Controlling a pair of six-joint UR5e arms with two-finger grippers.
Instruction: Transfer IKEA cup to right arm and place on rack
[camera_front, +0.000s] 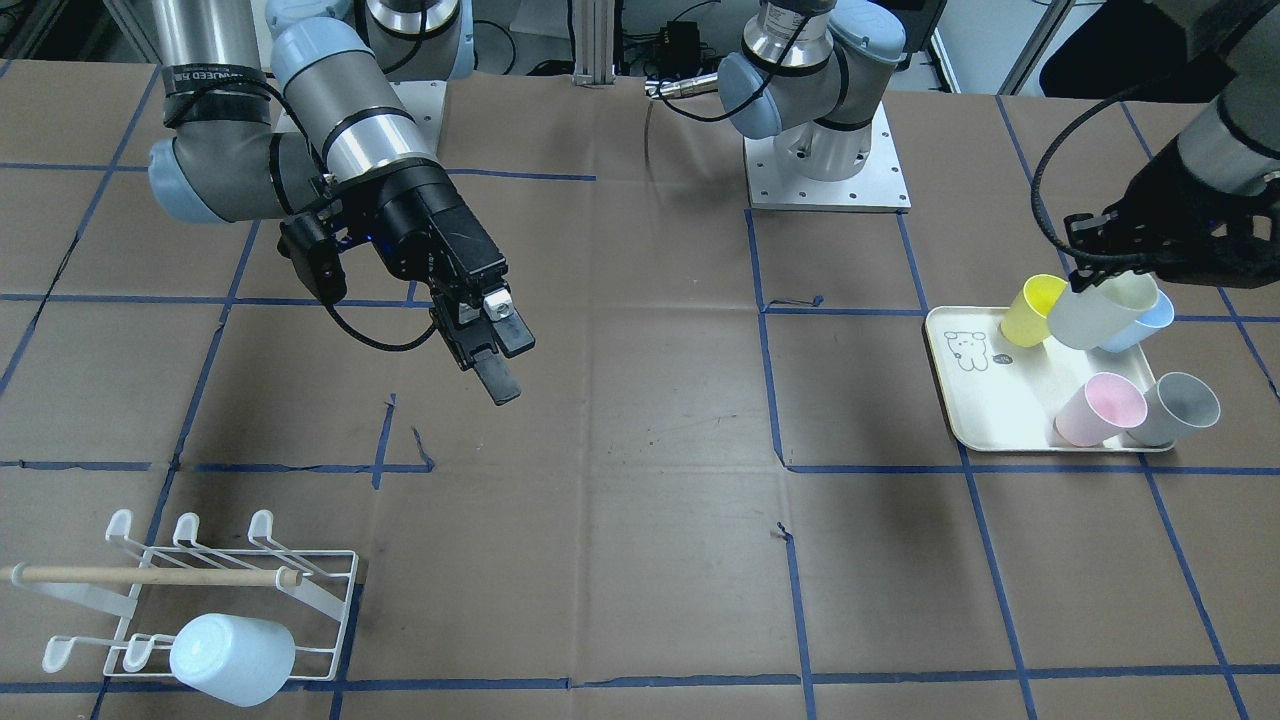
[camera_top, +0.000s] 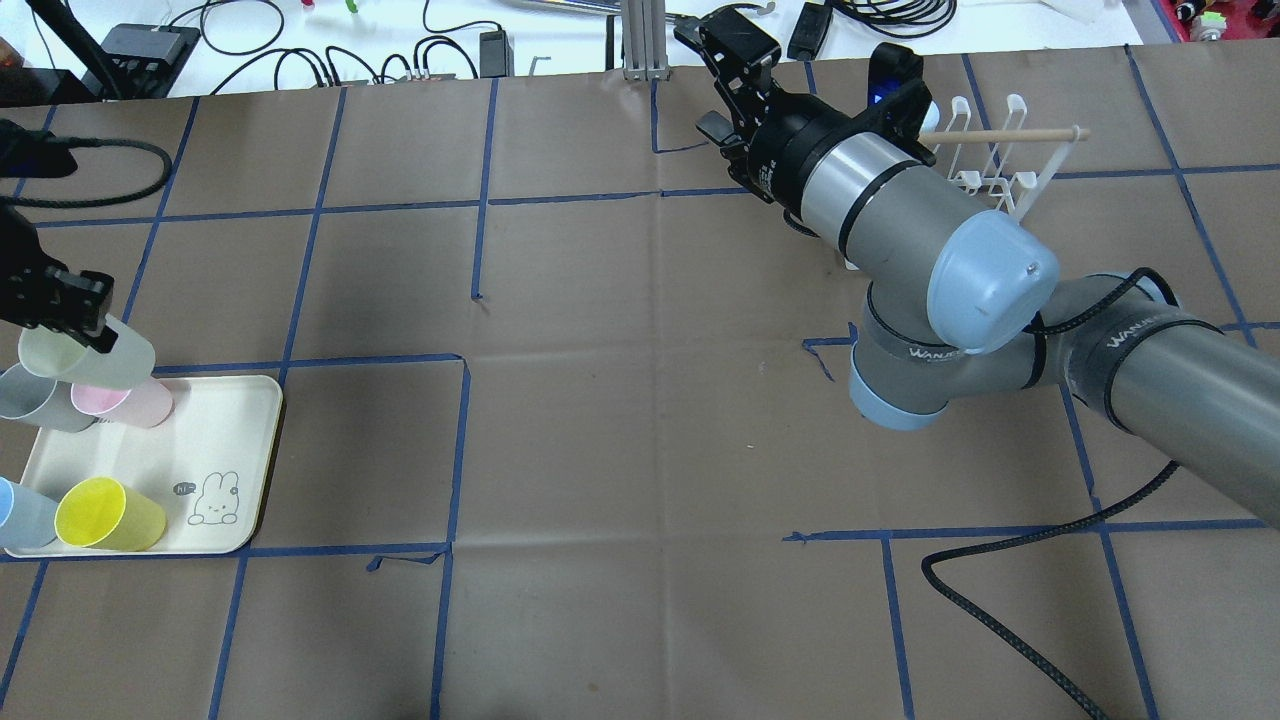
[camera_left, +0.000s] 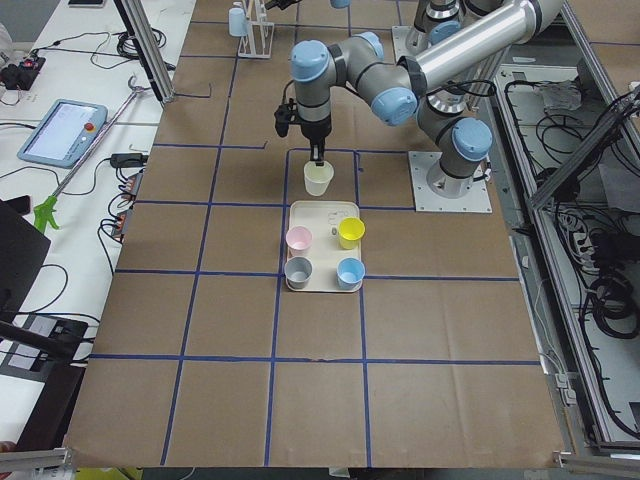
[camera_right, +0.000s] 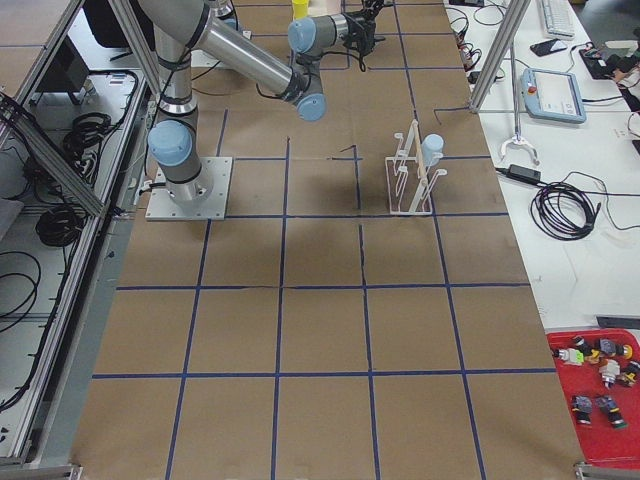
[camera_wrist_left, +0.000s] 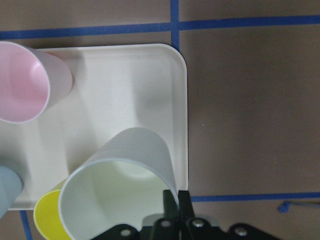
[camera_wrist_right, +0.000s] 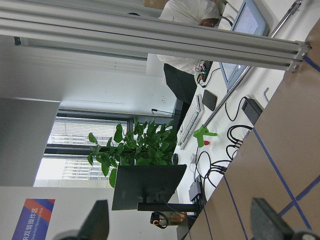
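Observation:
My left gripper (camera_front: 1098, 272) is shut on the rim of a pale green cup (camera_front: 1100, 310) and holds it tilted above the cream tray (camera_front: 985, 400). The left wrist view shows its fingers (camera_wrist_left: 171, 202) pinching the cup's (camera_wrist_left: 120, 185) wall. My right gripper (camera_front: 505, 358) is open and empty, raised over the table's middle-right and far from the cup. Its camera faces out into the room, with its fingertips (camera_wrist_right: 100, 220) spread at the lower corners. The white wire rack (camera_front: 330, 600) with a wooden dowel holds a light blue cup (camera_front: 232, 658) upturned.
Yellow (camera_front: 1032, 310), blue (camera_front: 1145, 325), pink (camera_front: 1100, 410) and grey (camera_front: 1182, 408) cups lie on the tray. Blue tape lines grid the brown table. The arm bases (camera_front: 828, 150) stand at the robot's edge. Cables and a tablet (camera_right: 552, 95) lie beyond the rack.

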